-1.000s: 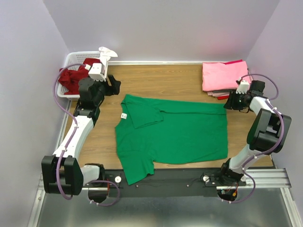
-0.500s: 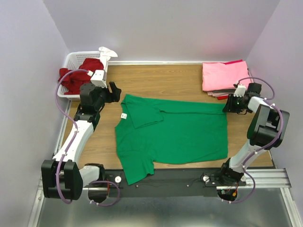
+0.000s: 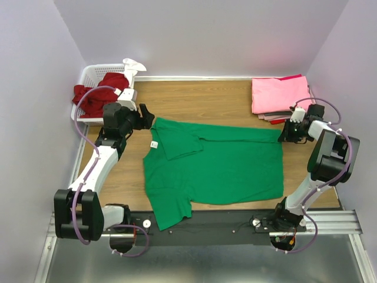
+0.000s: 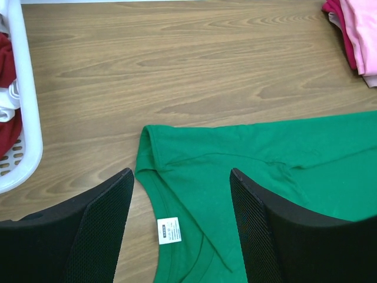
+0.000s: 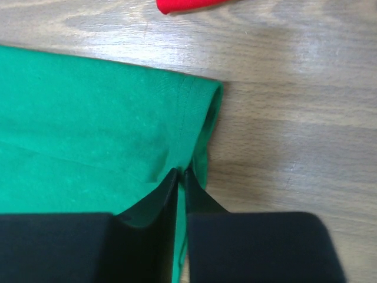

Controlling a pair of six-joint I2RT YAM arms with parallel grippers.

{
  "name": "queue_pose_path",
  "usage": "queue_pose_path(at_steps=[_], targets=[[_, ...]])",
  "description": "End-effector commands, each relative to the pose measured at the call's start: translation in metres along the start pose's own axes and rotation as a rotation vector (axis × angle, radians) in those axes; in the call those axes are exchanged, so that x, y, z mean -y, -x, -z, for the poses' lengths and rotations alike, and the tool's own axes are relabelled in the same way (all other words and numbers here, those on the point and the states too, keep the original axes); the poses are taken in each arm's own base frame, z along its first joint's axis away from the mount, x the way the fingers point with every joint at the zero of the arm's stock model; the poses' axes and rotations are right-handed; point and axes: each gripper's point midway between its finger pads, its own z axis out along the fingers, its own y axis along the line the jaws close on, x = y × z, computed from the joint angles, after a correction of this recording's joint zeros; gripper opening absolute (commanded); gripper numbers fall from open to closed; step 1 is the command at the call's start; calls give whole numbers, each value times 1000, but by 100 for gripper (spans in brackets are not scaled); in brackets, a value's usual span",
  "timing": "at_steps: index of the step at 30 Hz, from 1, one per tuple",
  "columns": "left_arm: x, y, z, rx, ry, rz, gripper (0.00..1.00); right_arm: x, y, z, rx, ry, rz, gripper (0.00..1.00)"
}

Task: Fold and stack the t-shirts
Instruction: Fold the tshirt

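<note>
Pinching the far right corner of the green t-shirt [image 3: 224,165], your right gripper [image 5: 181,177] has its jaws nearly together on the hem. Your left gripper [image 4: 181,177] hangs wide open over the collar corner by the white tag [image 4: 169,230], holding nothing. The shirt lies spread on the table [image 3: 200,97]. The pink t-shirts [image 3: 274,94] are stacked far right, and the dark red t-shirt [image 3: 97,97] is in the basket [image 3: 88,73].

A green t-shirt [image 3: 218,168] (white neck tag [image 3: 154,145]) on wood-grain table [image 3: 206,97]; pink shirts [image 3: 274,94] at one o'clock, dark red shirt [image 3: 94,97] at ten.
</note>
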Motion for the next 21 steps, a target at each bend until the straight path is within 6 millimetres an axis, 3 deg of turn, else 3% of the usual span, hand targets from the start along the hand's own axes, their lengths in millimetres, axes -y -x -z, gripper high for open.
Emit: queue_pose_path(at_steps=[1,6,10,14,15,17,21], targets=[[8,6,-4,-4,-52,0,73,4,-1,5,-9,-10,-14,11],[11,-16,-15,-77,-95,35,70,2,8,22,37,-25,0,2],[13,-38,-28,-159,-123,71,63,0,10,29,53,-38,8,1],[1,-64,-49,-246,-79,126,53,1,9,29,50,-37,7,1],[-1,-63,-54,-253,-69,134,49,1,8,28,45,-34,5,1],[-4,-86,-64,-326,-66,170,35,1,7,27,45,-31,8,1],[-5,-107,-81,-396,-67,186,24,0,7,27,44,-26,12,1]])
